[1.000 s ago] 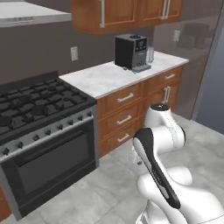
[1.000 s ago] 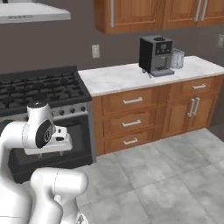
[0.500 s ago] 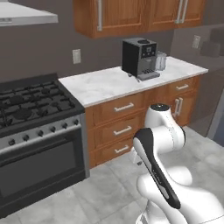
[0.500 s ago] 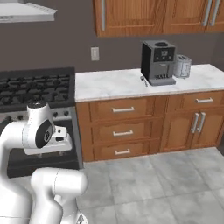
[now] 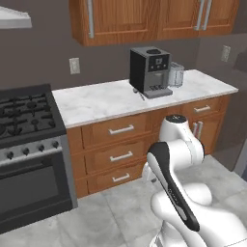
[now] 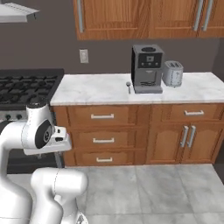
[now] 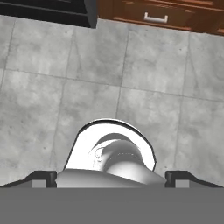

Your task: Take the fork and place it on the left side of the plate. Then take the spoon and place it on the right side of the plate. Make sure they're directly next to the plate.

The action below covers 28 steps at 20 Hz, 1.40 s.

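Pretty sure that's the spoon [image 6: 128,87] lying flat on the marble counter [image 5: 96,101], just beside the left front corner of the black coffee machine [image 5: 149,70]; thin and grey, bowl end toward the wall, handle toward the counter's front edge; can't tell whether it actually touches the machine's base, too small for that; in the left base view just a skinny dark sliver at that same corner. On the other side of the machine, a silver toaster [image 6: 173,73], close against it; gas stove [image 5: 24,113] butting up to the counter's left end; wooden drawers [image 6: 103,117] below, wooden upper cabinets [image 5: 125,19] above, wall outlet [image 6: 83,55] in between. As for the gripper [image 7: 110,178]: folded in low over the robot's own base, well apart from the counter and the spoon, aimed down at the grey tiled floor [image 7: 144,105]; fingertips [image 7: 43,177] out at opposite sides of the hand view, so jaws spread wide, nothing between them; up top in that same view, the dark bottom edge of the stove and one drawer front with its handle.
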Available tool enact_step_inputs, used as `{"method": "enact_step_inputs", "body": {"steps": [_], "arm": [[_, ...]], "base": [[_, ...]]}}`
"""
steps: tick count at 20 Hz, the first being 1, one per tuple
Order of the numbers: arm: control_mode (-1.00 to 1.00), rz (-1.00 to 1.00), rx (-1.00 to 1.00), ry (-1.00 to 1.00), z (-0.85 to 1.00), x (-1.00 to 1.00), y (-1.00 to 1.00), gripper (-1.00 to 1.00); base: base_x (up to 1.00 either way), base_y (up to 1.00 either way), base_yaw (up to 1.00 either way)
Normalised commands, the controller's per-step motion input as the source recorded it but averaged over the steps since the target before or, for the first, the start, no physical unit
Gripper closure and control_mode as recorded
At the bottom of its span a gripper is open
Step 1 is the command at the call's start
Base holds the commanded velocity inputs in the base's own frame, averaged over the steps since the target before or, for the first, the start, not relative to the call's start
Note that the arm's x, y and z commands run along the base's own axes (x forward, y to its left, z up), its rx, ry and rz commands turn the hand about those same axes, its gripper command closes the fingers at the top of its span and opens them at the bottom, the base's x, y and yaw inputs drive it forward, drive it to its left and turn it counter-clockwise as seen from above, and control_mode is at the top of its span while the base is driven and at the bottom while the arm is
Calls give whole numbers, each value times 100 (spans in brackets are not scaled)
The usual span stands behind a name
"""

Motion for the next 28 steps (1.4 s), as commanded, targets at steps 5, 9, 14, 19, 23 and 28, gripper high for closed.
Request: {"method": "enact_step_inputs", "body": {"steps": [5,9,14,19,23,28], "arm": [[100,0,0,0,0,0,0,-100],[100,0,0,0,0,0,0,-100],[100,0,0,0,0,0,0,-100],[100,0,0,0,0,0,0,-100],[100,0,0,0,0,0,0,-100],[100,0,0,0,0,0,0,-100]], "base": [[96,-86,11],[100,-34,0],[48,2,0],[1,7,0],[29,0,0],[91,0,-2]]}}
